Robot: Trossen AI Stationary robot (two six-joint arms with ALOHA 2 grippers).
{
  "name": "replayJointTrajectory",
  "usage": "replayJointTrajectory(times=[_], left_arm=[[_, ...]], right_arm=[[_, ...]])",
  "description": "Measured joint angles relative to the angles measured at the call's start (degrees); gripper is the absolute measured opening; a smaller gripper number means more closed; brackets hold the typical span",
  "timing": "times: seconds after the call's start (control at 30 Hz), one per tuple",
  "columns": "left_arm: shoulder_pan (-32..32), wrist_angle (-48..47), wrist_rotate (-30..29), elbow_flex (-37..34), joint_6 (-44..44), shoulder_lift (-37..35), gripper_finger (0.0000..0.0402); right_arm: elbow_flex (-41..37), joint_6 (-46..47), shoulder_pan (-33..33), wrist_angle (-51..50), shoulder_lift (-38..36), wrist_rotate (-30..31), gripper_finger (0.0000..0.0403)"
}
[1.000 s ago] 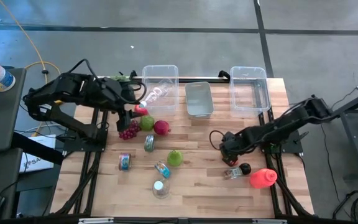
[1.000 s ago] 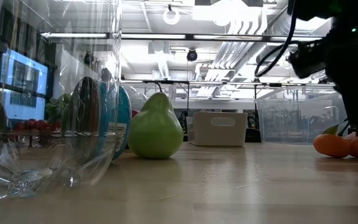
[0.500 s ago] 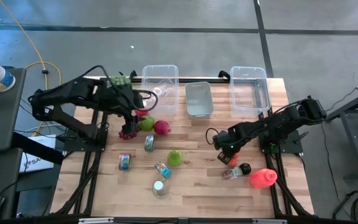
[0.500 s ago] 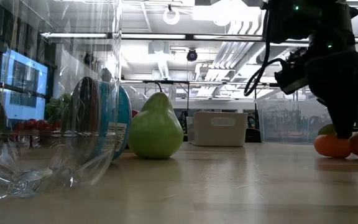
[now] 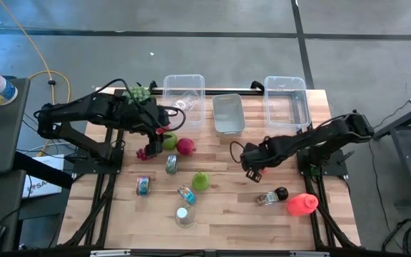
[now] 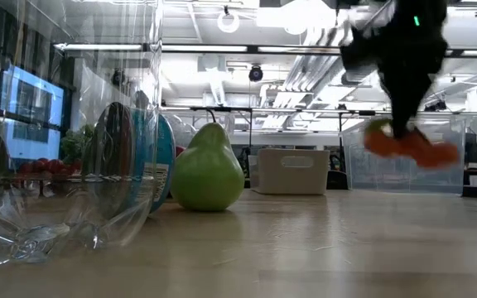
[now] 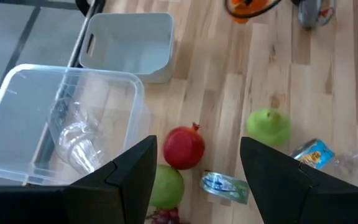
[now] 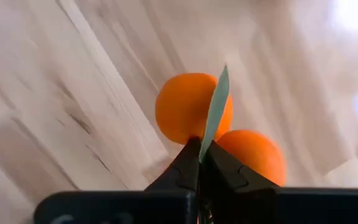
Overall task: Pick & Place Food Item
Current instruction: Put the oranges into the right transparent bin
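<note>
The right claw [image 8: 199, 163] is pinched on the green leaf of the three orange fruits [image 8: 219, 127], lifted off the wooden table [image 5: 227, 207] near the grey bin [image 5: 228, 114]. Carry them slowly: the thin leaf grip may let them swing.

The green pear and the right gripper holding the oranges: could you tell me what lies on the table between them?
Nothing: in the high view, only bare wood separates the green pear from the right gripper carrying the oranges.

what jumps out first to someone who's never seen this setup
The right end effector is shut on the green leaf of a cluster of oranges, which hangs clear of the table. Near the table's middle lies a green pear. The left end effector hovers open over a pomegranate.
</note>
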Motion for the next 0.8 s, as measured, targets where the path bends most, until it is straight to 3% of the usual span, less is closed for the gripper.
replayJointTrajectory(times=[0.23,0.4,0.8], left_arm=[[0.0,-0.1,0.0,0.0,-0.9,0.0,0.0221],[0.0,-0.2,-2.6,0.0,-0.9,0.0,0.0221],[0.0,-0.4,-2.8,0.0,-1.3,0.0,0.0221]], right_arm=[[15.1,1.1,-1.7,-20.7,-0.1,17.0,0.0003],[18.7,6.3,-7.3,-29.1,-2.8,26.2,0.0003],[14.9,4.5,-30.6,-27.4,-10.1,31.6,0.0006]])
